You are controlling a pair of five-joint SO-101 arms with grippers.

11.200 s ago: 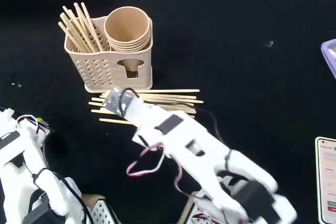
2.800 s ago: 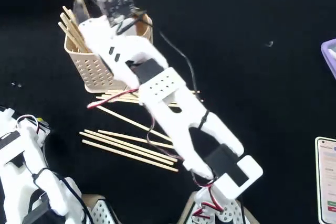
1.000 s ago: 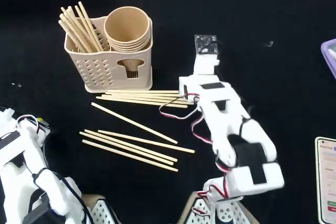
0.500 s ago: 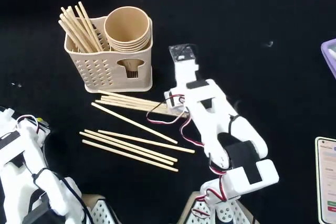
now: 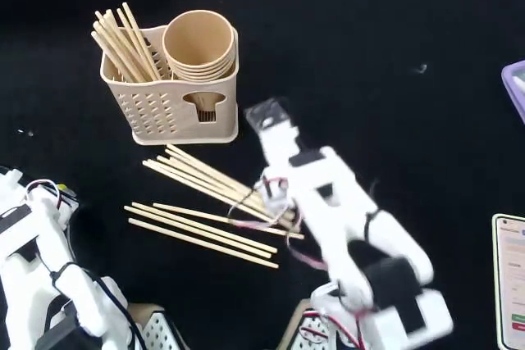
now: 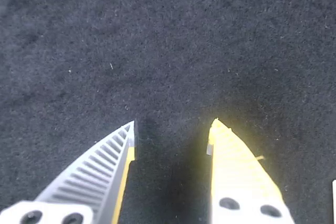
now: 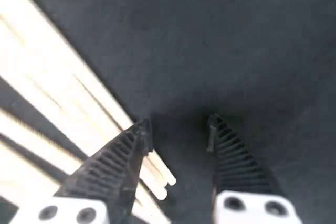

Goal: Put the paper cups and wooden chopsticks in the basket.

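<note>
Wooden chopsticks (image 7: pixel 68 87) lie beside one finger, outside the gap — right gripper (image 7: pixel 178 123) spread apart.

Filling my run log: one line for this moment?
right tool open at loose chopsticks | left tool open over table | cups in basket
</note>
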